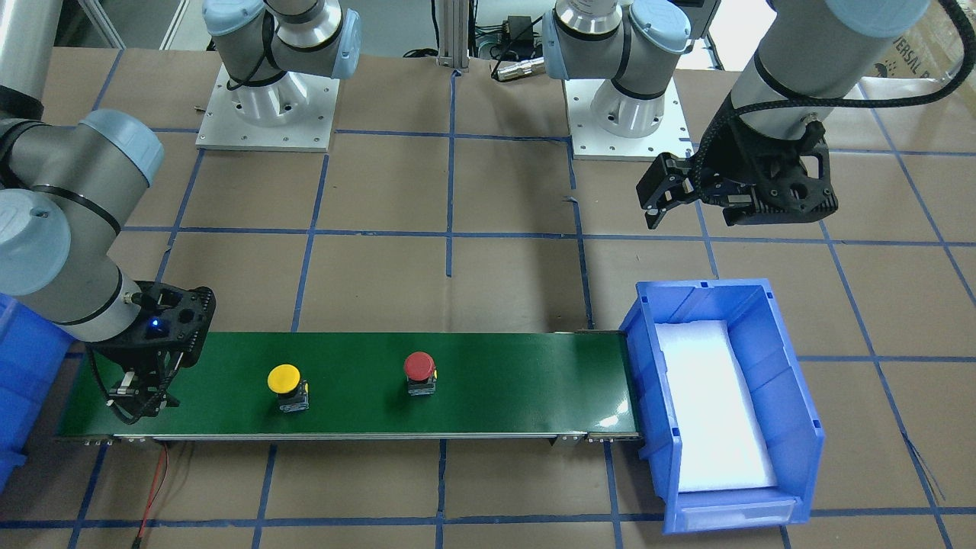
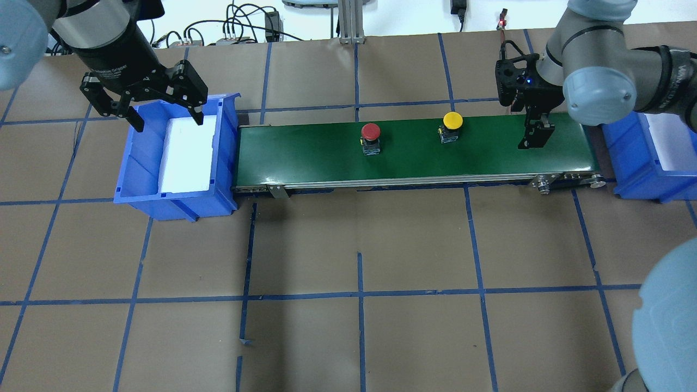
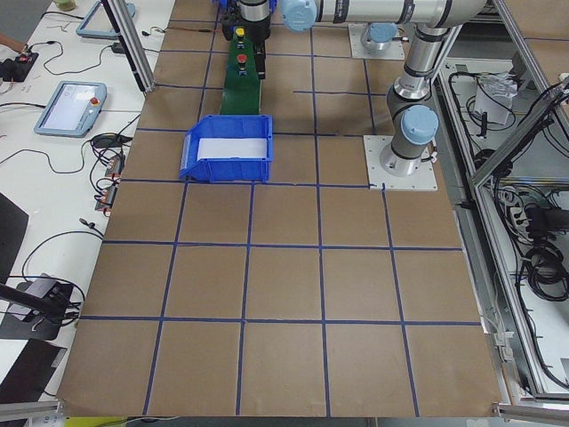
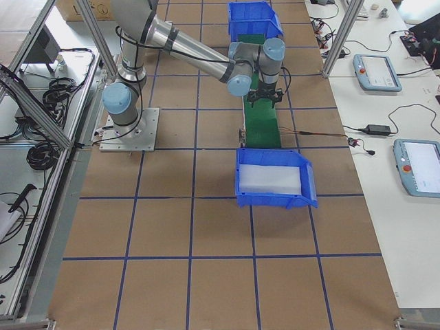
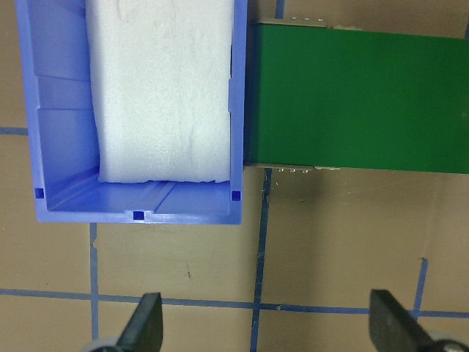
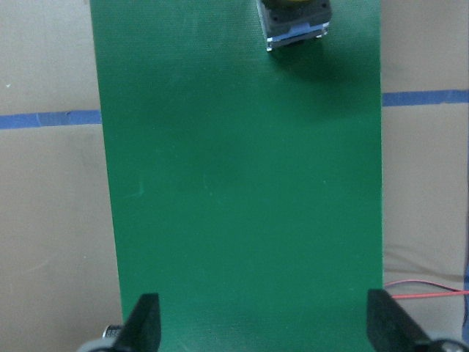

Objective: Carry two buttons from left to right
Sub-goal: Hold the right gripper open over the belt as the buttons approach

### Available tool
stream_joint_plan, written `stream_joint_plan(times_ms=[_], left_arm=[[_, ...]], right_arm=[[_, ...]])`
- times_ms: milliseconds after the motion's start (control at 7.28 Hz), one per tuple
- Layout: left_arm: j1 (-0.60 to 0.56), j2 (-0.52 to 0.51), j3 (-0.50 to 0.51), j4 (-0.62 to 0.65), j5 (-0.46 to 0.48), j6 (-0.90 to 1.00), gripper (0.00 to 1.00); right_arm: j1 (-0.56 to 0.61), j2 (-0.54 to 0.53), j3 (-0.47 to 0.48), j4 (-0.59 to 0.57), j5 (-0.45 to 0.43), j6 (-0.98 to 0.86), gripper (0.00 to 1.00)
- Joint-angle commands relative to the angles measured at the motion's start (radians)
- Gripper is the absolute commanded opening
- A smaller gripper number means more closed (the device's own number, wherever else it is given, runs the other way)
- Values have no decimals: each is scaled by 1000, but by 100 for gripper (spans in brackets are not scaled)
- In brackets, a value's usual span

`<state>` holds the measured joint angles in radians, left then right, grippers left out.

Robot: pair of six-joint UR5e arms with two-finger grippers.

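The yellow button (image 1: 284, 379) (image 2: 452, 120) and the red button (image 1: 419, 366) (image 2: 371, 131) stand upright on the green conveyor belt (image 1: 503, 381) (image 2: 316, 158), apart from each other. My right gripper (image 2: 536, 136) (image 1: 139, 396) hangs open and empty over the belt's end, a short way from the yellow button. The dark body of the yellow button shows at the top of the right wrist view (image 6: 297, 26). My left gripper (image 2: 147, 109) (image 1: 690, 213) is open and empty, above the far edge of the blue bin (image 2: 223, 136) at the belt's other end.
The blue bin (image 1: 762, 305) (image 5: 44, 147) holds a white foam pad (image 1: 709, 404). A second blue bin (image 2: 642, 163) (image 1: 23, 366) stands beyond the belt's end under my right arm. A red wire (image 1: 156, 480) lies on the brown table with its blue tape grid.
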<state>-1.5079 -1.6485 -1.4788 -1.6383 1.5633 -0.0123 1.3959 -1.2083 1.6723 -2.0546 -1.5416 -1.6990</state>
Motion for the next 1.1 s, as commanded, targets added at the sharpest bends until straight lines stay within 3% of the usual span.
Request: stream_joint_plan(times_ms=[0, 961], left_arm=[[0, -1, 0, 0, 0, 0, 100], [0, -1, 0, 0, 1, 2, 100]], right_arm=[[2, 1, -2, -1, 0, -1, 100], [2, 6, -9, -2, 3, -19, 100]])
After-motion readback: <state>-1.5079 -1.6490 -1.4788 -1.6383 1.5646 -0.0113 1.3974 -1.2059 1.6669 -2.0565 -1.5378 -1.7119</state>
